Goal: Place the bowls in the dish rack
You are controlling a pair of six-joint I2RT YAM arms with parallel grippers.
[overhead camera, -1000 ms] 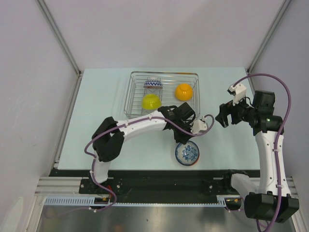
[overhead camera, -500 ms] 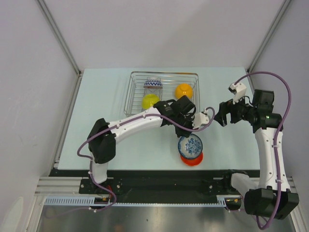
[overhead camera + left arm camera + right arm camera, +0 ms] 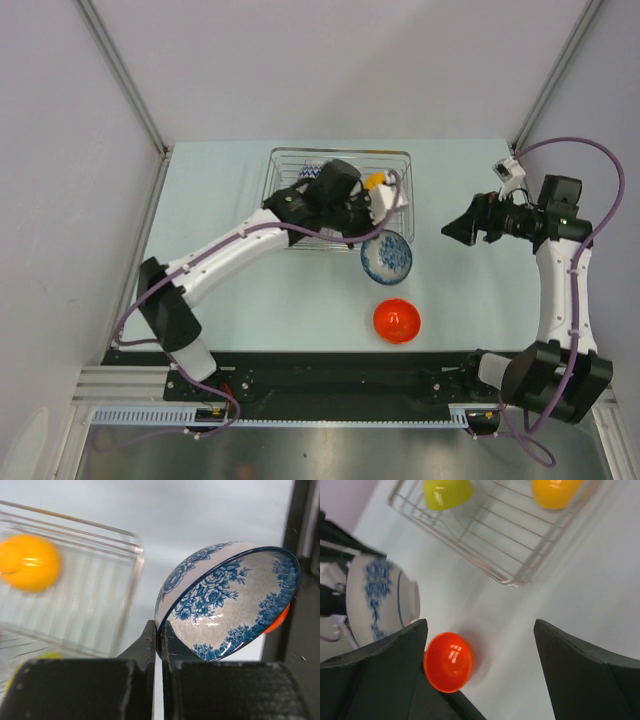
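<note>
My left gripper (image 3: 371, 238) is shut on the rim of the white bowl with blue pattern (image 3: 387, 257) and holds it tilted in the air by the dish rack's (image 3: 283, 190) near right corner. In the left wrist view the jaws (image 3: 160, 639) pinch that bowl's rim (image 3: 230, 605). The red bowl (image 3: 396, 320) sits alone on the table. In the rack are the orange bowl (image 3: 555, 490), the lime-yellow bowl (image 3: 447, 492) and the zigzag bowl (image 3: 309, 172), partly hidden by my left arm. My right gripper (image 3: 456, 230) is open and empty, right of the rack.
The right wrist view shows the rack's corner (image 3: 512, 582), the red bowl between its spread fingers and the held bowl at the left edge. Grey walls close in the table (image 3: 220, 290) on three sides.
My left gripper lifted the blue-patterned bowl off the red bowl and carried it back toward the rack. The red bowl stays on the table. My right arm turned its gripper almost in place.
</note>
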